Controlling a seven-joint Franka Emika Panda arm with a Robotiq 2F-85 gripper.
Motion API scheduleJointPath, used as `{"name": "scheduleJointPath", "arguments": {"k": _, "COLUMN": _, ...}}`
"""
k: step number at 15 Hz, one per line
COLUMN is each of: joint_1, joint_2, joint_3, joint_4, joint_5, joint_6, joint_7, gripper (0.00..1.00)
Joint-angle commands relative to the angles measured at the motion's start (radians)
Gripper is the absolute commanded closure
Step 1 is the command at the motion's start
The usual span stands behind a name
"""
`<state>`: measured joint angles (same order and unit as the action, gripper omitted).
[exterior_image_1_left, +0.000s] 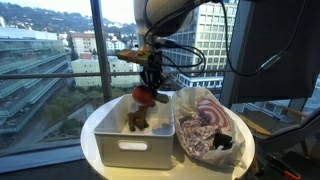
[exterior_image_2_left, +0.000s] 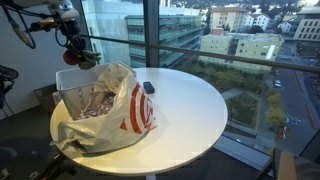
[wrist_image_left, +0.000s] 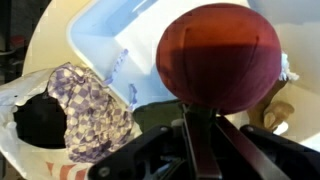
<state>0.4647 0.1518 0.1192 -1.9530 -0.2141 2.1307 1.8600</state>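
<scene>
In an exterior view, you are holding the gripper just above the white bin, with the jaws nearly closed and pinching a red ball. The ball is hanging clear of the bin's floor and touching nothing inside it. A brown toy is lying in the bin under the ball. A plastic bag full of fabric is slumping right beside the bin, on the same round table.

In an exterior view from across the table, the bag is covering most of the bin. You are keeping the gripper over the bin's far side. The ball is small but visible there, under the gripper. A small dark object is sitting on the table beyond the bag, away from the bin.

In the wrist view, the ball is filling the frame between the fingers, directly over the bin's open interior. A checkered cloth is spilling from the bag next to the bin.

So the pick is looking done, with the ball gripped and raised. It is resting in neither the bin nor the bag, so the release has not happened yet.
</scene>
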Motion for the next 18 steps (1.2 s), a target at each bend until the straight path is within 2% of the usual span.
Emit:
{"name": "scheduleJointPath", "arguments": {"k": 1, "joint_1": -0.072, "joint_2": -0.242, "joint_3": 0.041, "joint_4": -0.244, "joint_5": -0.006, "joint_6": 0.062, "joint_7": 0.116, "gripper": 0.97}}
{"name": "scheduleJointPath", "arguments": {"k": 5, "joint_1": -0.166, "joint_2": -0.445, "joint_3": 0.057, "joint_4": -0.468, "joint_5": 0.067, "joint_6": 0.106, "joint_7": 0.124, "gripper": 0.97}}
{"name": "scheduleJointPath", "arguments": {"k": 8, "joint_1": -0.234, "joint_2": -0.508, "joint_3": 0.038, "joint_4": -0.568, "joint_5": 0.141, "joint_6": 0.144, "joint_7": 0.071, "gripper": 0.97}}
{"name": "scheduleJointPath", "arguments": {"k": 11, "joint_1": -0.292, "joint_2": -0.465, "joint_3": 0.003, "joint_4": -0.611, "joint_5": 0.223, "joint_6": 0.199, "joint_7": -0.022, "gripper": 0.97}}
{"name": "scheduleJointPath", "arguments": {"k": 15, "joint_1": -0.344, "joint_2": -0.314, "joint_3": -0.029, "joint_4": -0.596, "joint_5": 0.336, "joint_6": 0.241, "joint_7": -0.158, "gripper": 0.97}}
{"name": "scheduleJointPath", "arguments": {"k": 18, "joint_1": -0.373, "joint_2": -0.197, "joint_3": -0.04, "joint_4": -0.565, "joint_5": 0.397, "joint_6": 0.239, "joint_7": -0.212, "gripper": 0.97}}
